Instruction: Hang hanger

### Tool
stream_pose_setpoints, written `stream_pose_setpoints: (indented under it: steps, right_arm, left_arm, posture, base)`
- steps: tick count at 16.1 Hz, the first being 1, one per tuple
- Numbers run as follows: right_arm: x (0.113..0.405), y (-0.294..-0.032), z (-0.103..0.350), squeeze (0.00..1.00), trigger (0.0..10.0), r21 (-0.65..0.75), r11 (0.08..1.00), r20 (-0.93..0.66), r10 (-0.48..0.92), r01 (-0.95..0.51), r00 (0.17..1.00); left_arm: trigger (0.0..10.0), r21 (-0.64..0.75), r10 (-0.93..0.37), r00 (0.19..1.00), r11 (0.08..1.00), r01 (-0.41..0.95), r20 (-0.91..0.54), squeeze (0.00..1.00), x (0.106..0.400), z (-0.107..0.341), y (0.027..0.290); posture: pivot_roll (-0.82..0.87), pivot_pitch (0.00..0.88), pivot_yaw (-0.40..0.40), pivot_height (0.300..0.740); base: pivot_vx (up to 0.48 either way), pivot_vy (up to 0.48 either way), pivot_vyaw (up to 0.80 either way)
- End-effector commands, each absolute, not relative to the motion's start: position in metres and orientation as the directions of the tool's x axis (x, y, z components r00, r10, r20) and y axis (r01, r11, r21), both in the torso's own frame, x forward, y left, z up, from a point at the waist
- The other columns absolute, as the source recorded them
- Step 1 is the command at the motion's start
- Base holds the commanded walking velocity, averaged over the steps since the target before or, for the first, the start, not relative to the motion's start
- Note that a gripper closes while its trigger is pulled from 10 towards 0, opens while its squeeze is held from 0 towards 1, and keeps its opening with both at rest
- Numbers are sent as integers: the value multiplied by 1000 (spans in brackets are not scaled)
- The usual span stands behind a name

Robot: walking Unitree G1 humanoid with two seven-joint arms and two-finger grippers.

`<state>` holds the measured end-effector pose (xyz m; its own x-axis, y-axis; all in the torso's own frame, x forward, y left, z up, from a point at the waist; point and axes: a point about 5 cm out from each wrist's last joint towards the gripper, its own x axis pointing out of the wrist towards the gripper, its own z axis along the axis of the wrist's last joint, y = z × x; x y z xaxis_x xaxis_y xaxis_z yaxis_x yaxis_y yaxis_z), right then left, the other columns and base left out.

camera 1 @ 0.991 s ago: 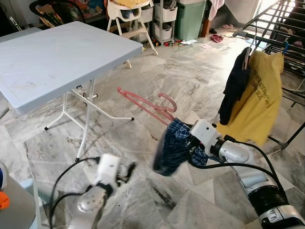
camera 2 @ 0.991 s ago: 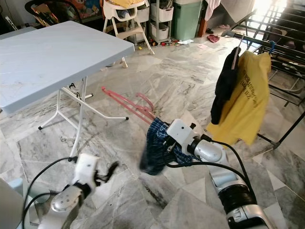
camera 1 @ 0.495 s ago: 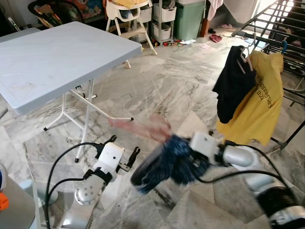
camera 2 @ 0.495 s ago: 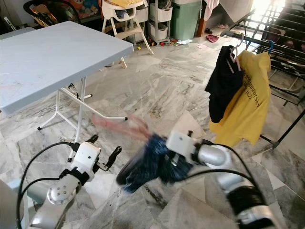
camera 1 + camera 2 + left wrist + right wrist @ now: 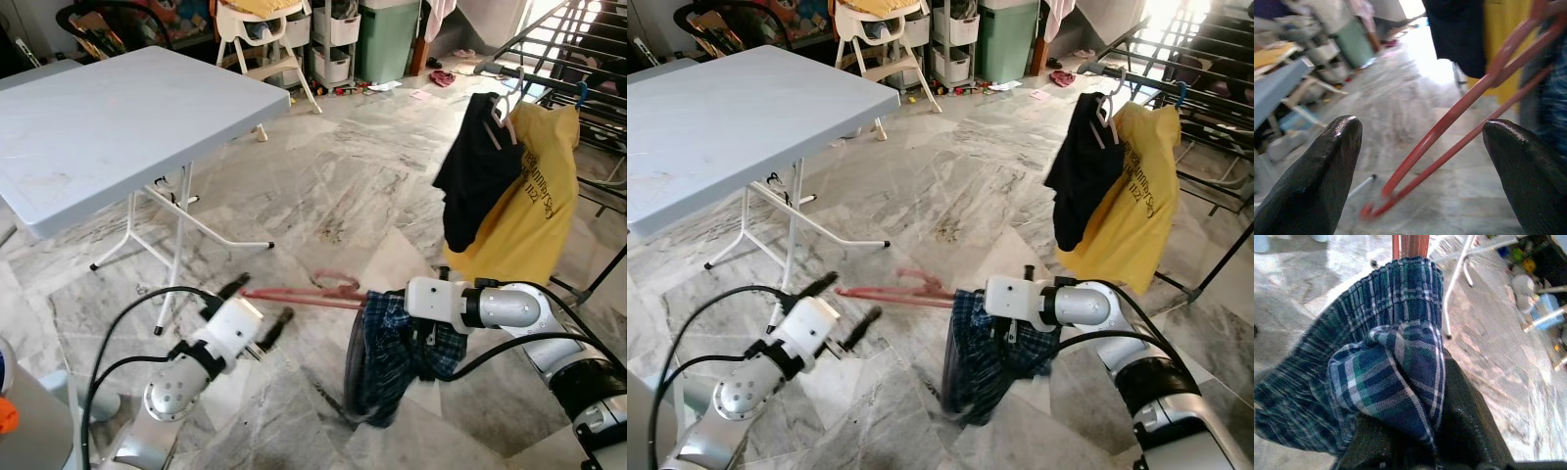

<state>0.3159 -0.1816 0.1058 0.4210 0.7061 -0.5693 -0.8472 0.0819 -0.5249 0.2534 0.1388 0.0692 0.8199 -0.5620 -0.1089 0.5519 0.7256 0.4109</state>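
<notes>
Marble floor [image 5: 333,186] spreads under a grey folding table [image 5: 118,117] on the robot's left and a drying rack [image 5: 578,88] on its far right, where a yellow T-shirt [image 5: 534,196] and a black garment [image 5: 480,166] hang side by side. The pink hanger [image 5: 299,292] lies level in the air between the two arms, above the floor and well apart from the rack. Blue plaid shorts [image 5: 387,357] are draped on its right end and hang down in a loose bunch. The right gripper [image 5: 416,333] is buried in the plaid cloth at that end; in the right wrist view the fabric [image 5: 1386,362] is wrapped over the black fingers [image 5: 1469,431], which pinch the shorts and the hanger end under them. The left gripper [image 5: 257,311] is raised just beside the bare left end of the hanger. Its two black fingers [image 5: 1317,176] are spread wide, and in the left wrist view the pink bars [image 5: 1459,132] run through the gap between them without touching either one. A white high chair [image 5: 260,34] and a green bin [image 5: 387,39] stand in the background beyond the table.
</notes>
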Motion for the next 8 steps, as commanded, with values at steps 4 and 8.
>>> stream_pose_setpoints:
  steps: [4,8]
  right_arm:
    - [315,-182,123,0,10000,-518,-50,-601,732,-854,322]
    - [314,-183,130,0,10000,-506,-95,-609,743,-857,278]
  left_arm:
    - [10000,407,-621,766,665,627,-165,1000,250,59,134]
    - [10000,365,-668,717,629,686,-197,796,246,53,132]
  posture:
    - [-52,0,57,740]
    - [-61,0,56,740]
  base:
    - [0,0,0]
    - [0,0,0]
